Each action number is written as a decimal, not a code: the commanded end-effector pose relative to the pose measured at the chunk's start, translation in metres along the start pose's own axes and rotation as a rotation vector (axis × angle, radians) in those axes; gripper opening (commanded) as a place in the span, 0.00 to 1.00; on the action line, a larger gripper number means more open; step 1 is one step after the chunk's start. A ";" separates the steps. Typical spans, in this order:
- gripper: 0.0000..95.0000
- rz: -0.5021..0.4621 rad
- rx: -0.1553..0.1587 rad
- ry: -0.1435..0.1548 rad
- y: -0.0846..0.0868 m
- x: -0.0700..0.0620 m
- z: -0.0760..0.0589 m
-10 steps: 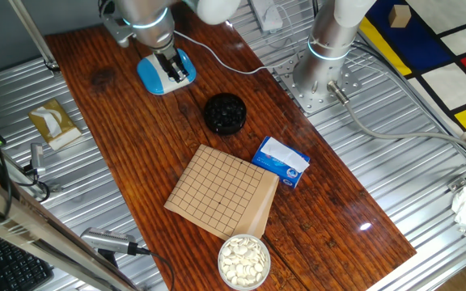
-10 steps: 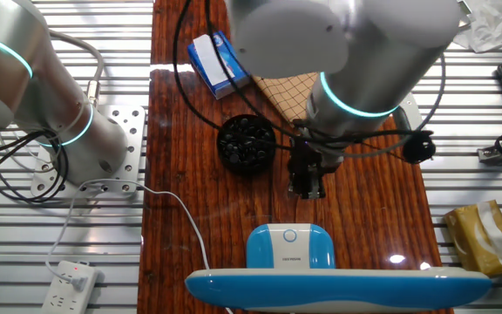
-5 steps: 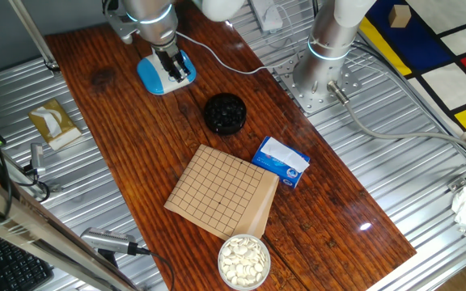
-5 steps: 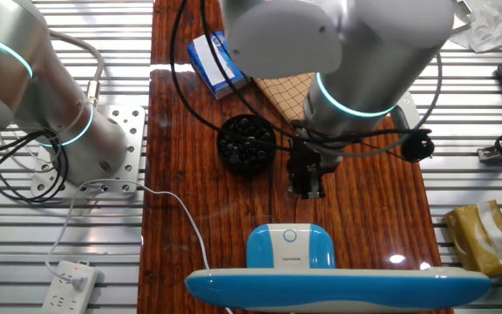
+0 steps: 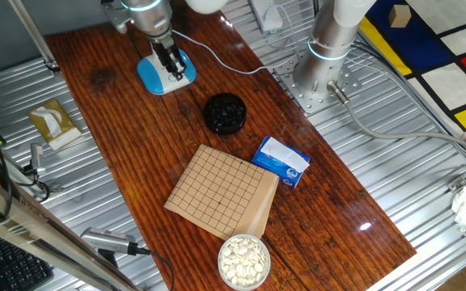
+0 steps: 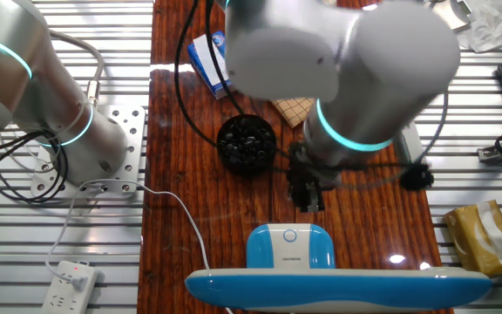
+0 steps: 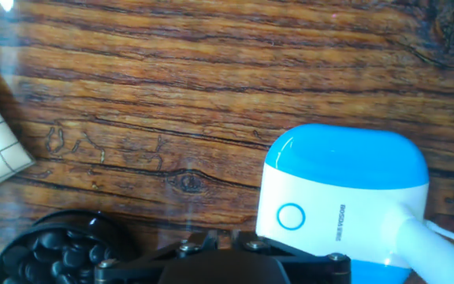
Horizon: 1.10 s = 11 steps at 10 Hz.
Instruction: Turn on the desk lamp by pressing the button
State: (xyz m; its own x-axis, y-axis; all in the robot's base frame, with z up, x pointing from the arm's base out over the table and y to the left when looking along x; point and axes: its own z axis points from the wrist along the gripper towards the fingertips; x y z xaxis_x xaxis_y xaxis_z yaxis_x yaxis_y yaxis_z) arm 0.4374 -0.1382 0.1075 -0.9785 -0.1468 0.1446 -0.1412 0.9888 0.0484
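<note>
One fixed view: dark reddish wood-grain desk [image 5: 136, 153] sits on a ribbed metal bench top; colourful red/yellow/blue floor panels show at far right. On the desk: round black bowl of dark stones [image 5: 224, 112], tan gridded game board [image 5: 221, 191], blue-and-white rectangular packet [image 5: 281, 161], round bowl of white stones [image 5: 243, 260]. A tan tissue box [image 5: 54, 123] lies on the metal off the desk's edge.

Light-blue-based desk lamp with white neck [image 5: 165, 73] stands near the desk's far end, thin white cord [image 5: 217, 55] running toward the arm's mount. The black two-finger tool [image 5: 171, 67] hangs over the lamp base in this view.

Other fixed view: tool [image 6: 308, 196] is between the black bowl [image 6: 247, 142] and the lamp base [image 6: 291, 246], close to the base; contact not resolvable.

Hand view: small white patch with a blue ring, the button [image 7: 290, 216], sits on the base's front part, just beside the tool body at the frame's bottom. The tool is closed.
</note>
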 end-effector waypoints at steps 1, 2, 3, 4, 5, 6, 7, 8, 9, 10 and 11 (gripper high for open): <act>0.40 -0.008 -0.016 -0.008 -0.004 0.002 0.005; 0.40 -0.013 -0.015 -0.014 -0.005 0.003 0.009; 0.40 -0.020 -0.013 -0.016 -0.007 0.003 0.014; 0.40 -0.021 -0.012 -0.017 -0.008 0.003 0.015; 0.40 -0.022 -0.010 -0.016 -0.009 0.003 0.017; 0.40 -0.021 -0.009 -0.015 -0.010 0.003 0.019; 0.40 -0.021 -0.007 -0.016 -0.012 0.003 0.023; 0.40 -0.021 -0.007 -0.018 -0.013 0.003 0.026; 0.40 -0.022 -0.005 -0.021 -0.015 0.003 0.032; 0.40 -0.017 -0.003 -0.021 -0.015 0.003 0.033; 0.40 0.000 0.002 -0.022 -0.017 0.003 0.036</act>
State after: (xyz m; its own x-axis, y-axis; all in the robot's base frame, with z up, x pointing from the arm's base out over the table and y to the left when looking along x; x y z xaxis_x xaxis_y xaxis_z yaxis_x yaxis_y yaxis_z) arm 0.4306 -0.1534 0.0725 -0.9819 -0.1430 0.1241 -0.1381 0.9893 0.0472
